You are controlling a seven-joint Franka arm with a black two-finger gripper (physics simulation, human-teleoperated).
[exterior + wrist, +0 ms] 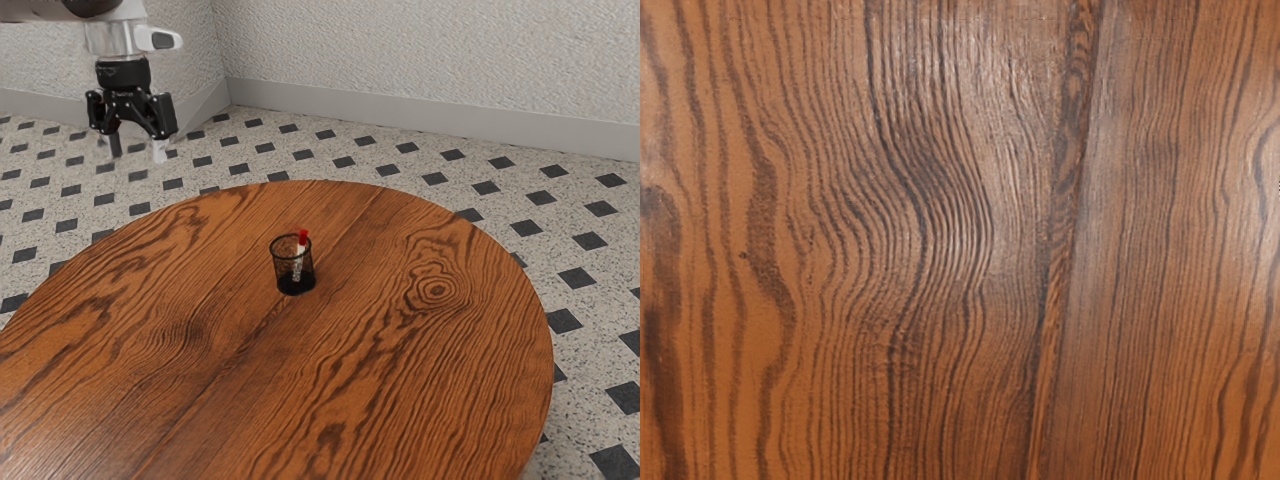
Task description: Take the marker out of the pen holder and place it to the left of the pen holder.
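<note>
Well apart from claw [137, 153], marker [302, 239] stands in pen holder [296, 286].

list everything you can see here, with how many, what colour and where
marker: one, white with a red cap, standing tilted in the pen holder, cap up
pen holder: one, black mesh, upright on the table
table: one, round top, brown wood with dark grain, under the pen holder
floor: one, pale speckled with small dark squares, around the table
walls: two, off-white and textured, meeting in a corner behind the table
baseboard: grey, along the foot of the walls
robot arm: one, white and dark, at the exterior view's upper left
gripper: one, black, raised, fingers apart with nothing between them
</note>
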